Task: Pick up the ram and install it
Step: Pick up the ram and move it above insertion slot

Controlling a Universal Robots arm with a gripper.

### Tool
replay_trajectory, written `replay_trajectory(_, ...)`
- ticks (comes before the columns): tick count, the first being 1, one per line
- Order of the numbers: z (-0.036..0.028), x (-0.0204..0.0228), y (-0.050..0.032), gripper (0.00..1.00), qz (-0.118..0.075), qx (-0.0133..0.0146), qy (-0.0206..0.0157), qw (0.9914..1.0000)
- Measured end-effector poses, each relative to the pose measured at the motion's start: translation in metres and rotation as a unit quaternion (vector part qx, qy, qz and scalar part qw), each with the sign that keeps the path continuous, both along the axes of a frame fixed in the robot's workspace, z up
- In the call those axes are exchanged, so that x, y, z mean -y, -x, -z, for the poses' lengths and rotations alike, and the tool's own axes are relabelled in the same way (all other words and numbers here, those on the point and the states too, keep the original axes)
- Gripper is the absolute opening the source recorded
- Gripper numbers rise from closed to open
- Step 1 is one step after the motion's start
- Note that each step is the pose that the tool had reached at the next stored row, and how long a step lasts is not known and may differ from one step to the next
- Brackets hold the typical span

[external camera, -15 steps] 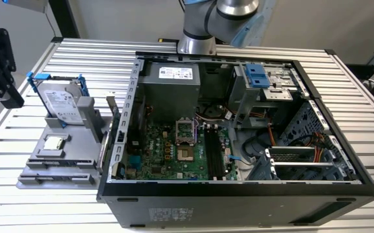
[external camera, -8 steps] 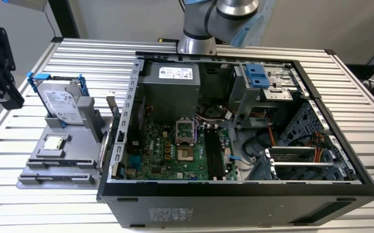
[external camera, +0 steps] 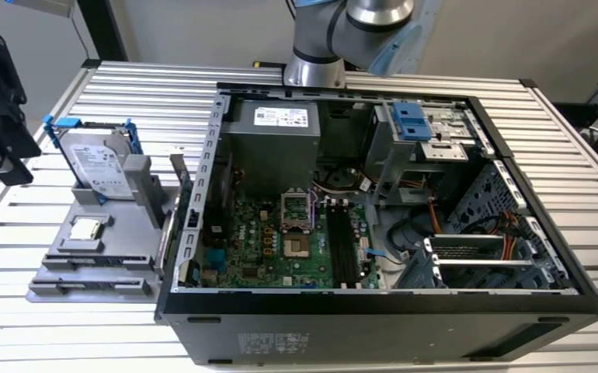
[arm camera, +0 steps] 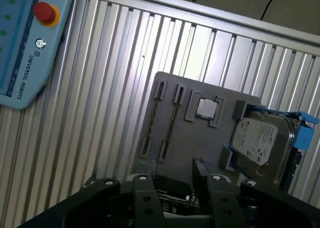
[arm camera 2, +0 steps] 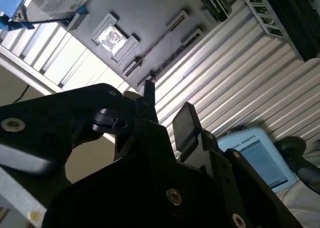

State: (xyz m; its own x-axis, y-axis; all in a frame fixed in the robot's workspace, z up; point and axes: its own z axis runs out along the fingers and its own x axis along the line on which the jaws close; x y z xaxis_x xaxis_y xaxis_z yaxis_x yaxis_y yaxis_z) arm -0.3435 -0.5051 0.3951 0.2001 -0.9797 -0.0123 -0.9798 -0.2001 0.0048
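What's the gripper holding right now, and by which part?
Nothing is held. In the second wrist view the gripper has its fingers apart, with an empty gap between them, away from the gray tray.

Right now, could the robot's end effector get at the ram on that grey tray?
Probably yes. The end effector hangs open some way off the grey tray, and the ram lies on it with nothing over it.
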Motion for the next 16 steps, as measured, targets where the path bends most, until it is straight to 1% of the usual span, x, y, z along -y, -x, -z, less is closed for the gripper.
replay_trajectory(3, 0.0023, 0.0, 0.0, 1.0, 0.026, 0.0, 0.0, 0.99965)
replay_trajectory(5, 0.0039, 0.0, 0.0, 1.0, 0.043, -0.0002, 0.0, 0.99906)
replay_trajectory(7, 0.0058, 0.0, 0.0001, 1.0, 0.06, -0.0007, 0.0, 0.99822)
replay_trajectory(8, 0.0062, 0.0, 0.0, 1.0, 0.063, -0.0007, 0.0, 0.99802)
replay_trajectory(12, 0.0064, 0.0, 0.0, 1.0, 0.063, -0.0007, 0.0001, 0.998)
replay_trajectory(16, 0.0082, 0.0, 0.0001, 1.0, 0.066, -0.0007, 0.0, 0.99779)
